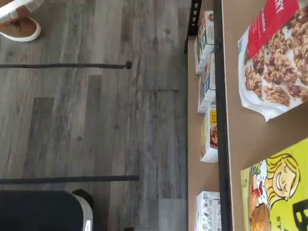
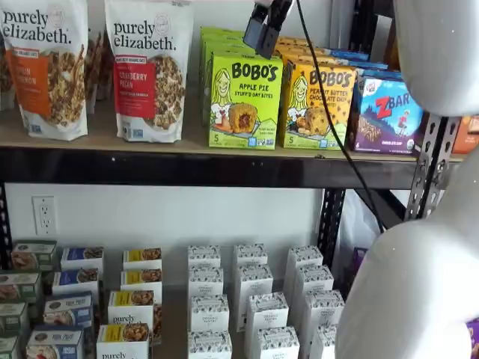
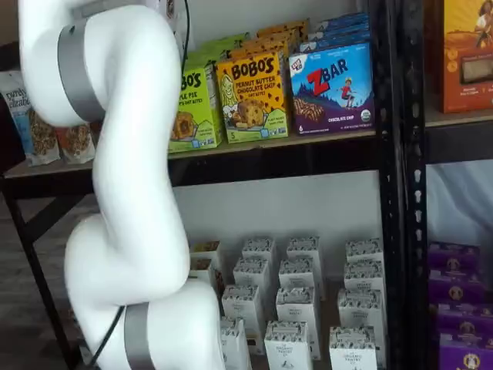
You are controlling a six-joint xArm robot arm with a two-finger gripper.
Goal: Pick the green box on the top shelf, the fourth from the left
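Gripper [image 2: 263, 31] hangs above the green box [image 2: 245, 101], nothing held.

Gripper fingers show dark and side-on at the top edge of a shelf view, so no gap can be read there; no box sits between them. Landmark: the green box stands upright at the front edge of the top shelf [image 2: 187, 166], face out, more green boxes lined up behind it so the front one is the easy take. Just beside it on one side stands the yellow-orange Bobo's box [image 2: 317, 105]; beyond that, the ZBar box [image 2: 389, 114]. On the green box's other side stands a granola bag [image 2: 148, 67]. In my judgement the approach is not finished: the gripper sits high over the row, probably to come down clear of the neighbours.
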